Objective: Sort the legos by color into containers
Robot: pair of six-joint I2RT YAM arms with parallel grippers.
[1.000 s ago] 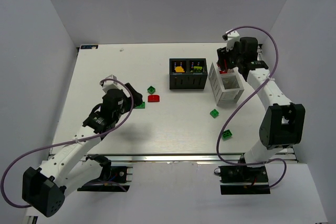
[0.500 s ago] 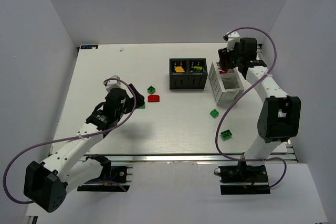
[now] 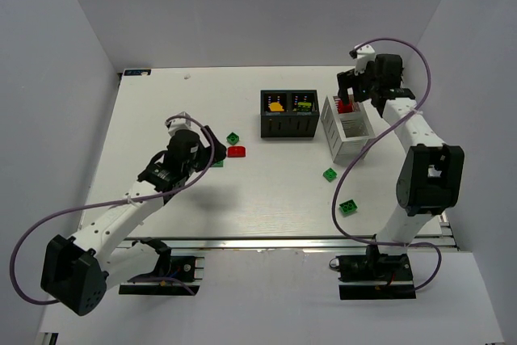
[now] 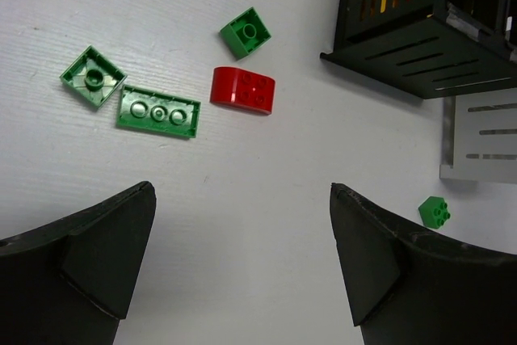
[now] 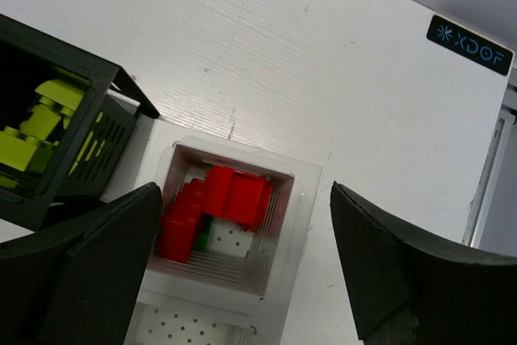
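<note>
Hovering above far compartment of white basket (image 3: 340,130), my right tool (image 5: 242,191) spread wide, grasping nothing. Red legos (image 5: 230,193) piled in that compartment right below it. Black box (image 3: 288,125) just beside basket: lime legos (image 5: 26,131) in compartment nearer basket, yellow-orange lego (image 3: 276,106) in other. My left tool (image 4: 240,199) released too, empty, well above desk (image 3: 153,111). Ahead of it loose cluster: red rounded lego (image 4: 242,90), small green lego (image 4: 245,32), long green lego (image 4: 158,111), square green lego (image 4: 93,77). Two more green legos (image 3: 329,174) lie apart on desk, in front of basket.

Two white arms (image 3: 121,216), black joints (image 3: 432,179), looping purple cables (image 3: 336,220), black bases (image 3: 376,268)
</note>
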